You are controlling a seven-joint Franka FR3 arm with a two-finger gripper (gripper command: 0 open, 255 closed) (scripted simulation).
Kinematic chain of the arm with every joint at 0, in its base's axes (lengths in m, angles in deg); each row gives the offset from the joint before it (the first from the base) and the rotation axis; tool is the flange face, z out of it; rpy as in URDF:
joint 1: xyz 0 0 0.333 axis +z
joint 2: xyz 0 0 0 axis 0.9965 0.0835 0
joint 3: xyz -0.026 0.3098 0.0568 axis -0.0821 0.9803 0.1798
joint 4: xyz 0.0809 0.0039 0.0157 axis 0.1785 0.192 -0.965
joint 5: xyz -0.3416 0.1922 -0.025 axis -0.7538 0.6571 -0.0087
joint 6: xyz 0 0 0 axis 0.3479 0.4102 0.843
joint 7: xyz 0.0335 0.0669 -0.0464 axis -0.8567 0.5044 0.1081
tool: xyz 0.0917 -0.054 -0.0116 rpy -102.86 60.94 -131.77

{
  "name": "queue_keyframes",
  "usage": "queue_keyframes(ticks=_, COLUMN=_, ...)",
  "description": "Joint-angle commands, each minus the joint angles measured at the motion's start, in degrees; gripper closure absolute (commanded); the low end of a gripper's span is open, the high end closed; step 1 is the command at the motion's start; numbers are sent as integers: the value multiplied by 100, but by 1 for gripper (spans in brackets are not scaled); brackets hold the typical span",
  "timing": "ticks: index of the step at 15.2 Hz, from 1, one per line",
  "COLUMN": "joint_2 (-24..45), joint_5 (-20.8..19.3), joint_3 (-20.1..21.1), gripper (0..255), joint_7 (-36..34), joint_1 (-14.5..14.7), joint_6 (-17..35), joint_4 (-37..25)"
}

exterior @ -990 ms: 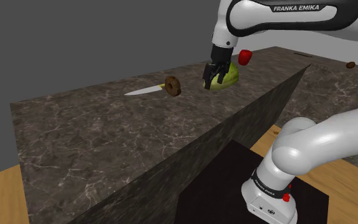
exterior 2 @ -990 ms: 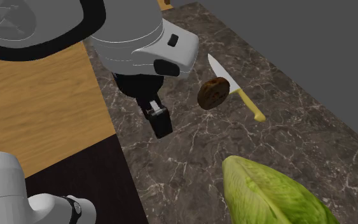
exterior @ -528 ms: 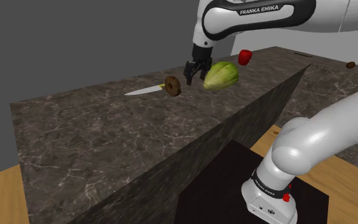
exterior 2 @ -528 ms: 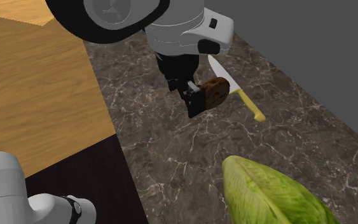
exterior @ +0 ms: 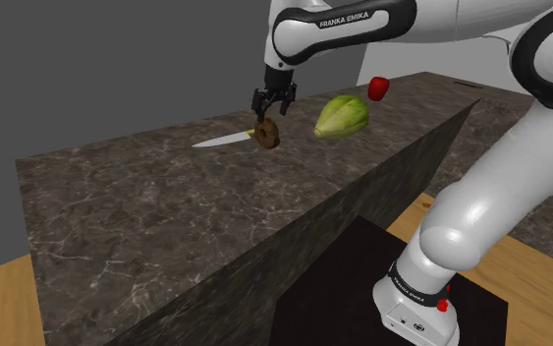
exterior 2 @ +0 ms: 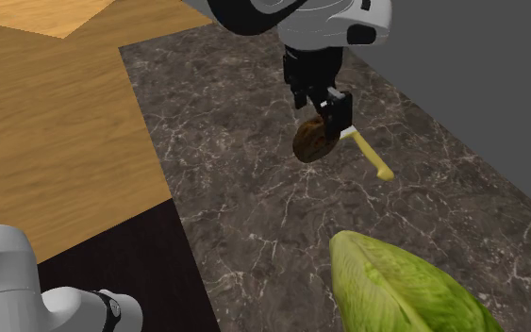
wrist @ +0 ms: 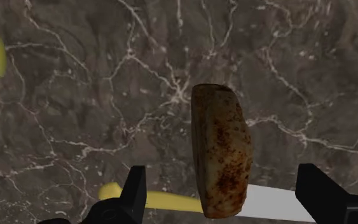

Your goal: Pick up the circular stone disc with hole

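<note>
Subject item: the disc [exterior: 267,134], brown with rust-coloured speckling, stands on its edge on the dark marbled counter [exterior: 166,216]. It sits towards the far side of the counter in the shoulder view. It is well apart from the green leafy vegetable [exterior: 342,115] and the red object [exterior: 378,88] to that view's right.

Orientation: in the wrist view the disc [wrist: 220,153] is seen nearly edge-on. Its long extent runs away from the hand, and its flat faces are turned towards the two fingers. It stands across a knife [wrist: 273,203]. The yellow handle comes out on one side of the disc and the white blade on the other, so the disc's plane lies crosswise to the knife's length. The second exterior view agrees: the disc [exterior 2: 315,140] is upright, with the knife handle [exterior 2: 372,156] extending from behind it.

End effector: the gripper [exterior: 266,110] hangs just above the disc, pointing down. Its fingers [wrist: 136,191] are spread wide, one on each side of the disc, with clear counter [wrist: 75,95] visible between each finger and the disc. No contact is seen. In the second exterior view the gripper [exterior 2: 332,111] is close over the disc's upper rim.

The hole can be made out as a dark centre in the disc's face in the shoulder view.
</note>
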State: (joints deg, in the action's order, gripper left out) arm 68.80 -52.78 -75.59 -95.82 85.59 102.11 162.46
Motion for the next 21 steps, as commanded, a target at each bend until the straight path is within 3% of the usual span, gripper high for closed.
queue_keyframes(ticks=1, joint_2=304, joint_5=-74, joint_3=35, gripper=0, joint_7=-95, joint_1=1, joint_6=146, joint_4=-230)
queue_keyframes(ticks=10, joint_2=401, joint_5=-113, joint_3=33, gripper=0, joint_7=-161, joint_1=-3, joint_6=721, joint_4=251)
queue_keyframes(ticks=11, joint_2=402, joint_5=-113, joint_3=31, gripper=255, joint_7=-157, joint_1=-5, joint_6=722, joint_4=250)
queue_keyframes(ticks=21, joint_2=383, joint_5=-107, joint_3=33, gripper=255, joint_7=-152, joint_1=-3, joint_6=645, joint_4=192)
